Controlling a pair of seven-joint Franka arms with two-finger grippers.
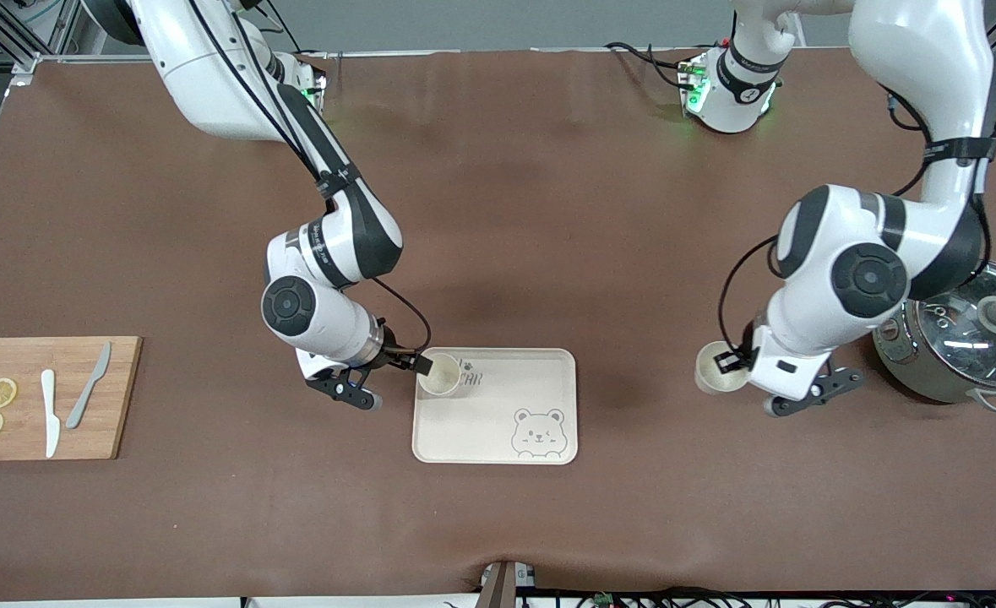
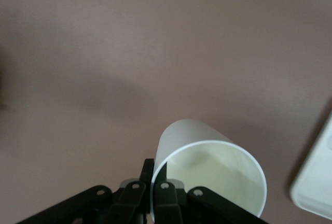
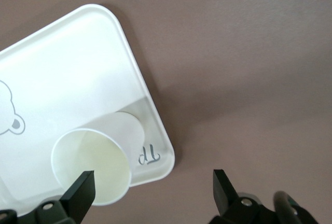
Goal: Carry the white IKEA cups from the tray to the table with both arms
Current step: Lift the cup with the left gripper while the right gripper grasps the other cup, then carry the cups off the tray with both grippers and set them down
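Observation:
One white cup (image 1: 440, 376) stands upright on the bear tray (image 1: 498, 426), in the corner toward the right arm's end and farther from the front camera. My right gripper (image 1: 405, 365) is open at that corner; in the right wrist view (image 3: 153, 187) one finger (image 3: 80, 190) is at the cup's rim (image 3: 91, 169) and the other is over bare table. My left gripper (image 1: 727, 361) is shut on the second white cup (image 1: 720, 371), pinching its wall (image 2: 207, 167) with one finger inside and one outside, over the table between the tray and the pot.
A grey-green pot with a glass lid (image 1: 966, 342) stands at the left arm's end, close to the left arm. A wooden cutting board (image 1: 16, 439) with lemon slices, a white knife and a grey knife lies at the right arm's end. The tray's corner (image 2: 316, 193) shows beside the held cup.

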